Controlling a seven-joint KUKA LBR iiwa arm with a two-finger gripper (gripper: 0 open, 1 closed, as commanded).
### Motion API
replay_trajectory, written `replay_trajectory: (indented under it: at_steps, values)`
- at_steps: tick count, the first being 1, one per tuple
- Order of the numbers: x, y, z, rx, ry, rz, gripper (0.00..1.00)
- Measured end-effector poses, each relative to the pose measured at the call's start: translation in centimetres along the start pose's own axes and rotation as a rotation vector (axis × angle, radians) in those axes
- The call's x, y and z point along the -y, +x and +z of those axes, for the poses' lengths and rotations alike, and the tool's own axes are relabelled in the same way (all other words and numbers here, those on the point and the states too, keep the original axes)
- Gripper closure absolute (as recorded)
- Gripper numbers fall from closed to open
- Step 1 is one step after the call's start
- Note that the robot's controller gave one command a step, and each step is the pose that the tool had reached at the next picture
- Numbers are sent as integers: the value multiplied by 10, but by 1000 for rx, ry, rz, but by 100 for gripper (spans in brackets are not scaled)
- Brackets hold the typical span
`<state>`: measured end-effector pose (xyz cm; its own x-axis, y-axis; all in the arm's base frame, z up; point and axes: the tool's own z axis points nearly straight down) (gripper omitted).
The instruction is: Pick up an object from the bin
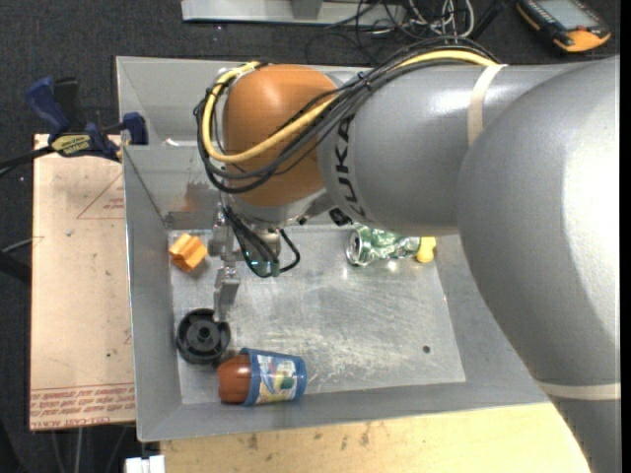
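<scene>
My gripper (226, 299) hangs below the arm's orange dome over the left part of the bin floor. Its tip is just above and to the right of a black round disc-shaped part (201, 338) lying near the front left corner. An orange block (187, 252) lies to the gripper's left, close to the left wall. A small bottle (262, 378) with a red cap and a blue and yellow label lies on its side at the front wall, just below the gripper. Nothing shows in the gripper's grasp.
A crushed green and white can (379, 246) and a small yellow thing (426, 250) lie at the back right, under the arm. The arm's thick grey body covers the bin's right side and back.
</scene>
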<state>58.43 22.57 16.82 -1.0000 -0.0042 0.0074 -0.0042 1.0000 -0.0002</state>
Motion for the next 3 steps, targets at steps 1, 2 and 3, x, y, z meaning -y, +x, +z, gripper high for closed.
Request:
replay_trajectory:
  at_steps: [1,2,3]
  values:
    - [1,-2,-5,8,-2,3,0]
    - [1,6,84,21,-3,-386,100]
    - [1,6,84,21,-4,-385,100]
